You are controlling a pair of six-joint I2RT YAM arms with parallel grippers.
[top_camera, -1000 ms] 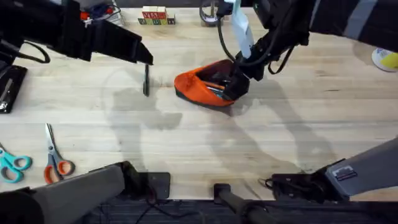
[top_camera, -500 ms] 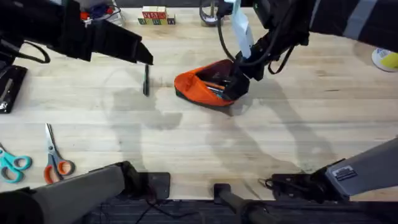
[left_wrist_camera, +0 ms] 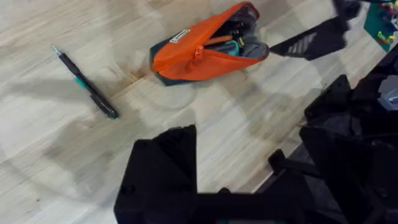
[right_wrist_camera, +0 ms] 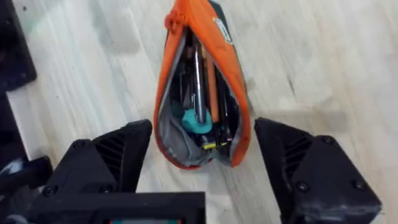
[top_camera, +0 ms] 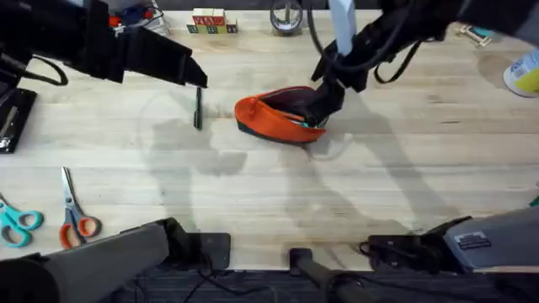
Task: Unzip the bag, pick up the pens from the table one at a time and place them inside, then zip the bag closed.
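Note:
The orange bag (top_camera: 274,114) lies unzipped at the middle of the table (top_camera: 404,177), with pens and a teal-tipped item showing inside it (right_wrist_camera: 199,87). My right gripper (top_camera: 324,99) hangs open over the bag's right end, its fingers (right_wrist_camera: 112,162) standing on either side of the pouch without touching it. One dark pen (top_camera: 198,109) lies on the wood left of the bag, also seen as the pen (left_wrist_camera: 86,84) beside the bag (left_wrist_camera: 199,50). My left gripper (top_camera: 200,80) hovers open above that pen, with nothing between its fingers (left_wrist_camera: 161,168).
Orange-handled scissors (top_camera: 76,220) and teal-handled scissors (top_camera: 17,221) lie at the front left. A black object (top_camera: 13,118) sits at the left edge. Letter blocks (top_camera: 210,21) and a tape roll (top_camera: 286,17) stand along the far edge, a yellow-and-white container (top_camera: 524,76) at the right.
My right gripper has drawn back a little toward the far side from the bag's opening, and its arm has swung right. The left arm and the loose pen have not moved.

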